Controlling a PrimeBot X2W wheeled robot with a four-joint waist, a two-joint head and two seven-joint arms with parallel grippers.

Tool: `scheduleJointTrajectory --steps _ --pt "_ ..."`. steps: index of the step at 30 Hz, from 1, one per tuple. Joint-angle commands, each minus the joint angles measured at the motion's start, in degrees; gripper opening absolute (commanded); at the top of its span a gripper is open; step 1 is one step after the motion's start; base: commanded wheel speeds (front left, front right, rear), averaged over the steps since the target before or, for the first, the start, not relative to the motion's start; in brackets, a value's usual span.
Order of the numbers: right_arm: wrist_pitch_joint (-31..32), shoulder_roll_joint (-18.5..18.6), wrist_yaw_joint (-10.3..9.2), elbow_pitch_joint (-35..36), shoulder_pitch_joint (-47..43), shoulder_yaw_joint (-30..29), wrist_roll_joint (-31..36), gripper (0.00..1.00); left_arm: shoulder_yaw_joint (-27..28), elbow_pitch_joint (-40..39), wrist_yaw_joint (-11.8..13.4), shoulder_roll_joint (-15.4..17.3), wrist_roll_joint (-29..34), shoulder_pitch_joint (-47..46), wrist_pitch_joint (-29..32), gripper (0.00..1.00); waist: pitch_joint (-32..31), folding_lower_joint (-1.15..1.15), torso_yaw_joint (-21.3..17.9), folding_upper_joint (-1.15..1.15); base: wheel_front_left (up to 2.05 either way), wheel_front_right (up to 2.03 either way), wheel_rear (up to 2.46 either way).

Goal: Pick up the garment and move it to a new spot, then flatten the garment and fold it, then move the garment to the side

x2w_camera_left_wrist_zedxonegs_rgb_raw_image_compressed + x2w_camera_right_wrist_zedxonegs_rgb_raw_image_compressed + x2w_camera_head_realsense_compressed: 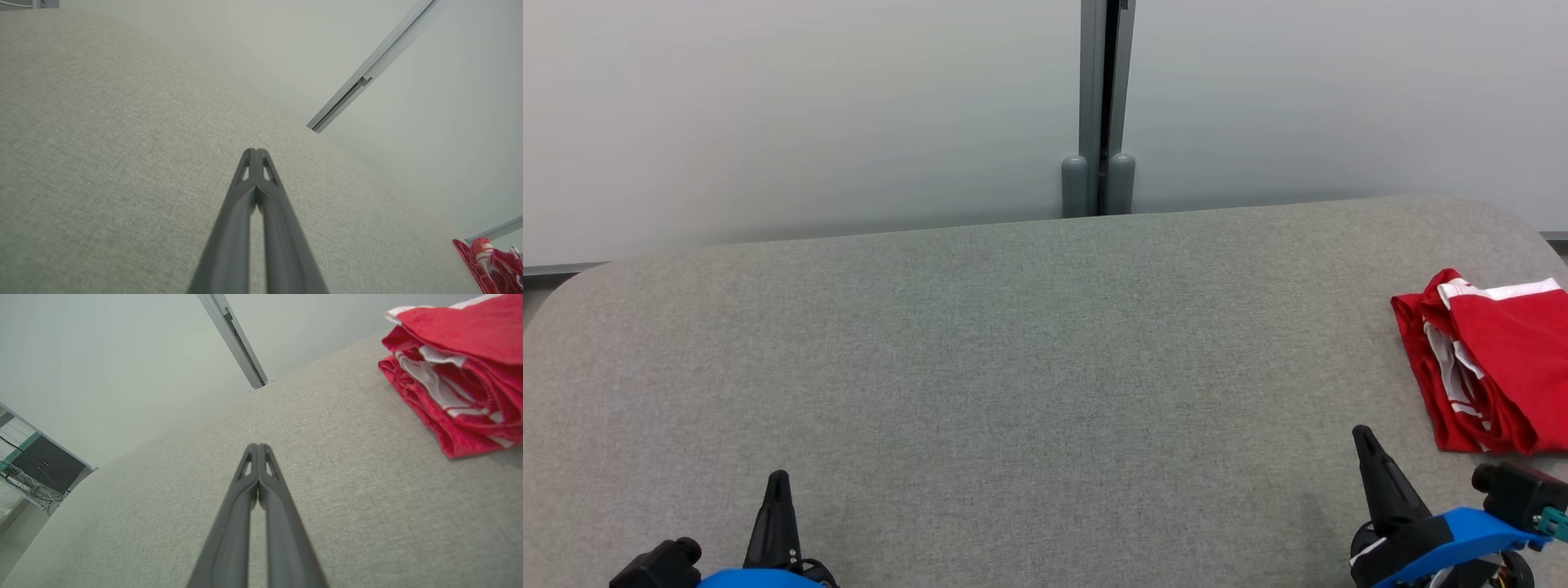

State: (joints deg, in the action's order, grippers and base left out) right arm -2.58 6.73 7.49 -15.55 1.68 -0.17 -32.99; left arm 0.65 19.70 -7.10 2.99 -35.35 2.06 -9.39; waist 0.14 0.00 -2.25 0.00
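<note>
Both the left gripper [778,480] and the right gripper [1361,434] sit low at the near side of the grey fabric-covered table [1013,367]. Each has its jaws pressed together with nothing between them. The left gripper points up over bare fabric at the near left. The right gripper is at the near right and leans slightly leftward. The garment [1499,359], red with white stripes, lies folded in a thick stack at the table's right edge, near the right gripper but apart from it. Behind the table stands a pale wall [768,122] with a grey post [1098,106].
</note>
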Motion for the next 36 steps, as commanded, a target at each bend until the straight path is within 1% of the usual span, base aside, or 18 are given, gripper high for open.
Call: scheduleJointTrajectory --steps 1,11,12,36 --pt "0.44 -0.09 0.0 1.02 1.48 -0.51 -2.9 0.0 0.37 -1.23 -0.12 0.07 -2.69 -2.1 0.64 0.0 0.0 0.0 0.04 0.0 0.0 0.0 0.0" --pt "1.69 -0.62 0.0 1.17 2.03 -1.38 -11.2 0.0 1.23 -1.92 -0.18 0.05 -10.64 -3.11 2.87 0.0 0.0 0.0 0.26 0.0 0.0 0.0 0.0" --pt "1.69 -0.62 0.0 1.17 2.03 -1.38 -11.2 0.0 1.23 -1.92 -0.18 0.05 -10.64 -3.11 2.87 0.0 0.0 0.0 0.26 0.0 0.0 0.0 0.0" --pt "4.29 -1.75 0.0 1.4 3.11 -3.16 -27.75 0.0 2.91 -3.32 -0.31 -0.01 -26.58 -5.11 7.42 0.0 0.01 0.0 0.77 0.0 0.0 0.0 0.0"
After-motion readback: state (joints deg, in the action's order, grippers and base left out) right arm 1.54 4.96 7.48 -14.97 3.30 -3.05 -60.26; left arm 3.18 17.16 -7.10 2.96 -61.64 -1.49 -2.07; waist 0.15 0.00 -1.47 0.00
